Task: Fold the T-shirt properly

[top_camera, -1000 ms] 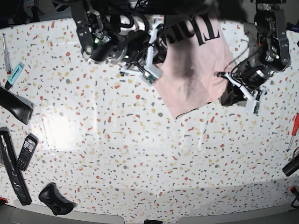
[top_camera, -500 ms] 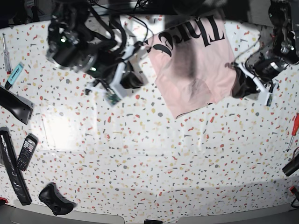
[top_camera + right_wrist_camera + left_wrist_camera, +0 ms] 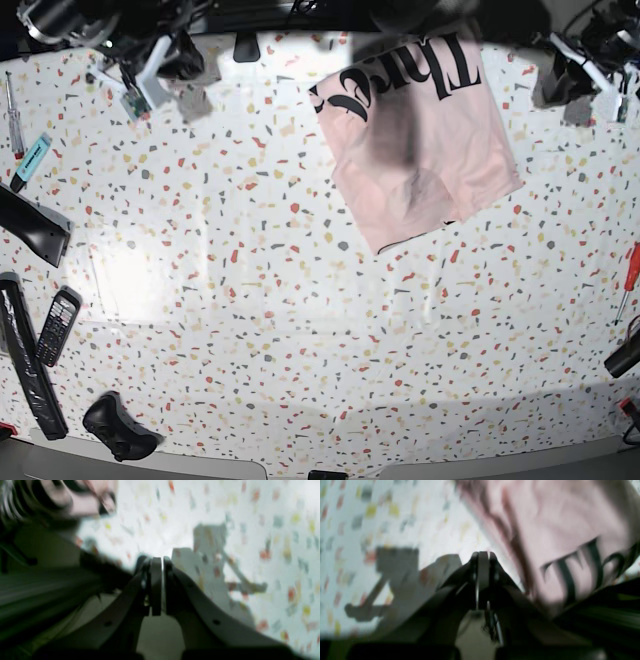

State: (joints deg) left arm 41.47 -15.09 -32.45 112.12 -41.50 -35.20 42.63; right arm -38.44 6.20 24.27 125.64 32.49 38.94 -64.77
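Left wrist view: left gripper (image 3: pixel 482 560) clenched empty beside the lettered pink T-shirt (image 3: pixel 552 530).
Right wrist view: right gripper (image 3: pixel 157 565) pinched closed, holding nothing.
Base view: the T-shirt (image 3: pixel 420 140) lies folded compactly at the table's (image 3: pixel 300 330) far edge, apparently finished.

White speckled terrazzo tabletop (image 3: pixel 300 330) — bright glare patch (image 3: pixel 135 275) at left; evenly lit.

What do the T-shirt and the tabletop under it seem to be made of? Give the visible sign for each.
T-shirt: soft matte woven or knit fabric, probably cotton; it creases and lies limp, with black printed lettering.
Tabletop: smooth, slightly glossy white surface with coloured flecks, terrazzo-look; a light glare shows on it. Stone or laminate cannot be told.
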